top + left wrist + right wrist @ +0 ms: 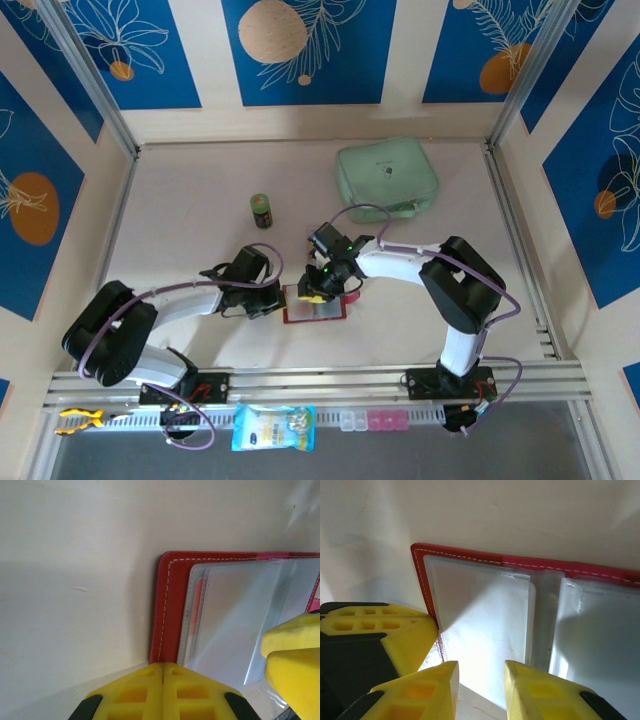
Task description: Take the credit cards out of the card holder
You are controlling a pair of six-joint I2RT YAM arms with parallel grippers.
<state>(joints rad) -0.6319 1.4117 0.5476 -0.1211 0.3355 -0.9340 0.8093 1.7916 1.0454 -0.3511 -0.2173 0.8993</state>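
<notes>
The red card holder [318,308] lies open on the table between my two grippers, its clear sleeves facing up. My left gripper [283,298] is shut, its tips [164,666] pressed on the stitched left edge of the red cover [172,605]. An orange sliver of a credit card [198,592] shows inside one sleeve. My right gripper [320,290] hovers over the holder's left leaf [470,554], jaws [481,675] a little apart above a clear sleeve. A tan patch lies between its tips; I cannot tell whether it is a card or the table.
A mint-green pouch [388,180] lies at the back right. A small green can [262,210] stands behind the left gripper. On the front rail sit a blue packet [273,427] and small pink and clear boxes [375,420]. Walls close in the table's sides.
</notes>
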